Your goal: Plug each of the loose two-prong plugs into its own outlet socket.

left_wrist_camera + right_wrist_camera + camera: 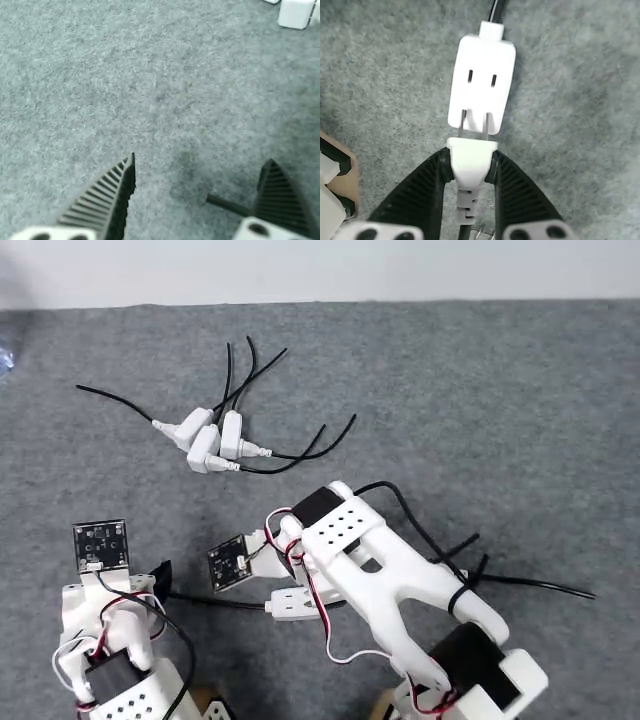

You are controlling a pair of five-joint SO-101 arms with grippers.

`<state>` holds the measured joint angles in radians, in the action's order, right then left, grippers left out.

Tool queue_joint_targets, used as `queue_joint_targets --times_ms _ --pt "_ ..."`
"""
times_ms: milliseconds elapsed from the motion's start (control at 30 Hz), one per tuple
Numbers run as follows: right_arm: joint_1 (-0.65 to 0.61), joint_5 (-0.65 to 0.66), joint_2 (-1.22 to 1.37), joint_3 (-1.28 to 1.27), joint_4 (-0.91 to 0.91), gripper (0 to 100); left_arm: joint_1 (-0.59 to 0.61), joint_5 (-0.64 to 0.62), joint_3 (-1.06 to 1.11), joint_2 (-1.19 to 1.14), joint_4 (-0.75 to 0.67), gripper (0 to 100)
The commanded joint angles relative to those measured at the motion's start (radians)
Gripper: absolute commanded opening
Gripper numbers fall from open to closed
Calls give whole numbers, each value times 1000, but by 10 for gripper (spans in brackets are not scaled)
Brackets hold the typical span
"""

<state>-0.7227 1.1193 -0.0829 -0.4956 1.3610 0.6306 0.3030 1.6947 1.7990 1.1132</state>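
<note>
Two white robot arms sit at the bottom of the high view over a grey carpeted tabletop [500, 390]. The right arm [400, 580] stretches from the lower right toward the lower centre of the frame, where a white rectangular plastic outlet block [295, 604] lies flat on the carpet with a black cord running off to its left.

In the right wrist view, the right gripper [471, 156] has its black ribbed jaws closed narrowly on a small white two-prong plug [470, 167], pinching its body from both sides. The plug's two metal prongs [475, 122] reach onto the near end of the outlet block [481, 80] and remain largely exposed. Whether their tips sit inside slots cannot be told. A pair of slots on the block's face stands free.

The left arm [110, 660] is at the lower left of the high view. In its wrist view the left gripper [200, 160] has its jaws spread wide apart and holds nothing — only carpet and the end of a thin black cord lie between them. The cord [227, 205] lies just beside one finger.

In the upper left-centre of the high view, a cluster of three white plastic plug bodies [210, 440] lies together, thin black wires fanning outward — well apart from both grippers.
</note>
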Motion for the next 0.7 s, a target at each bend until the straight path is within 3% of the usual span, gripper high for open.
queue_joint_targets --times_ms 0,133,333,667 --pt "10 12 -15 12 1 8 -6 8 -10 11 -6 368" --pt "45 12 -15 64 2 8 -6 8 -10 11 -6 368" --pt "252 14 -2 141 -134 8 -6 8 -10 11 -6 368" --pt "280 9 153 32 -343 9 -6 8 -10 11 -6 368"
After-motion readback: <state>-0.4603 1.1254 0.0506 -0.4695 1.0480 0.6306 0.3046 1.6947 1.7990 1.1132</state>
